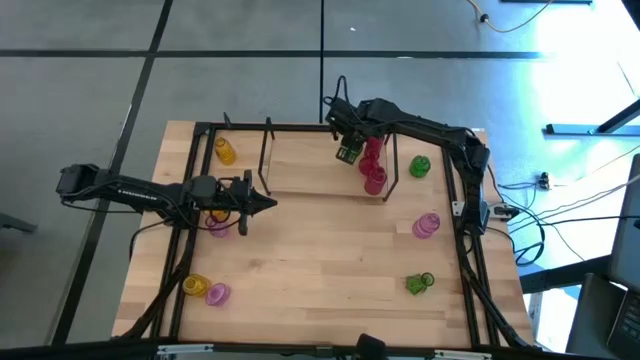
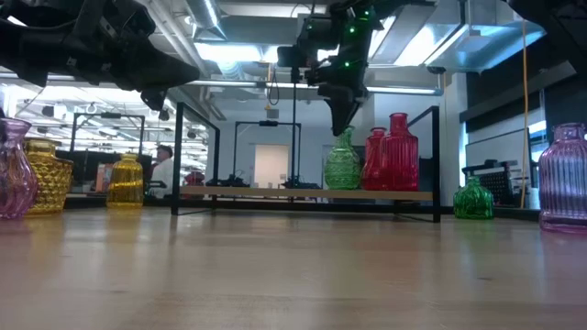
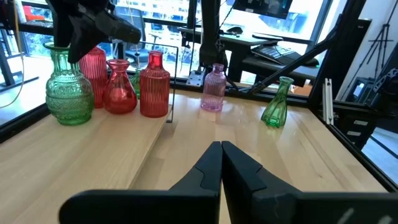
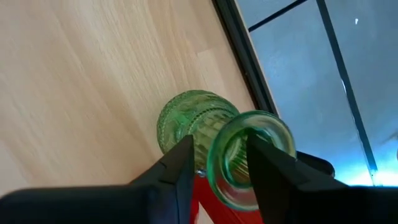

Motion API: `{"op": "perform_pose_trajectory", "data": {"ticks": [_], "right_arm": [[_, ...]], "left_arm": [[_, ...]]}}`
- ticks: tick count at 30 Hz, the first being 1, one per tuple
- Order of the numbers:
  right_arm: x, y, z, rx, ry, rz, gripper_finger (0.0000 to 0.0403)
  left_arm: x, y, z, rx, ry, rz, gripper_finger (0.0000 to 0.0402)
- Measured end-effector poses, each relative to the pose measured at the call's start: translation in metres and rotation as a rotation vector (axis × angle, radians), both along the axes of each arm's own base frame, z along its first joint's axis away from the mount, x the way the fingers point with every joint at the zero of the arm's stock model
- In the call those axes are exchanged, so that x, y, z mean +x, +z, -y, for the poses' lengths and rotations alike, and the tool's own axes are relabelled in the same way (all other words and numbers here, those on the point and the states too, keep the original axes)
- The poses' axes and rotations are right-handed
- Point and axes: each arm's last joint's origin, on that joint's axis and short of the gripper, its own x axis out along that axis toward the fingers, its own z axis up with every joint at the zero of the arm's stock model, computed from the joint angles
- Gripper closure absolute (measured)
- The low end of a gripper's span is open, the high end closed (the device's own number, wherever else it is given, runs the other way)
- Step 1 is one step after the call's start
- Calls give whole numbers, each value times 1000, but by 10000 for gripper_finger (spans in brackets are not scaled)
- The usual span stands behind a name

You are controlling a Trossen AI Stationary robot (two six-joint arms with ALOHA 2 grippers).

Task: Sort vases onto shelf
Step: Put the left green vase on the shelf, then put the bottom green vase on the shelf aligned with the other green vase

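The bench (image 1: 330, 270) is light wood with a smooth, matt top, and the shelf (image 1: 310, 165) is the same pale wood with thin black metal frames. The green vase (image 4: 214, 140) is shiny see-through glass with bumpy ribs, and the red vases (image 3: 140, 84) are glossy ribbed glass too. The right gripper's (image 4: 217, 165) fingers (image 4: 174, 171) look like matt black plastic.

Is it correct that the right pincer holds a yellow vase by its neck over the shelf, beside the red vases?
Not quite: the vase is green, not yellow, as the right wrist view shows. The right pincer doesn't grip its neck but is part open at its rim at the shelf, beside the red vases.
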Motion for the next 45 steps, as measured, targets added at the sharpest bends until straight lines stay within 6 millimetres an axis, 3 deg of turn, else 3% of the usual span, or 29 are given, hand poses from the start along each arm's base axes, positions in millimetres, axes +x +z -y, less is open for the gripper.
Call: {"op": "perform_pose_trajectory", "data": {"ticks": [5,10,19,28,38,45], "right_arm": [[-1,27,-6,12,0,47,272],[-6,54,-24,26,42,92,272],[-58,94,-54,43,-13,146,272],[-115,91,-88,108,-86,177,272],[-163,89,-168,265,-106,288,272],[-173,87,-227,440,-100,294,272]], "left_arm": [[0,0,0,0,0,0,400],[0,0,0,0,0,0,400],[0,0,0,0,0,0,400],[0,0,0,-1,-7,0,400],[0,0,0,-1,-7,1,400],[0,0,0,-4,-7,1,400]]}}
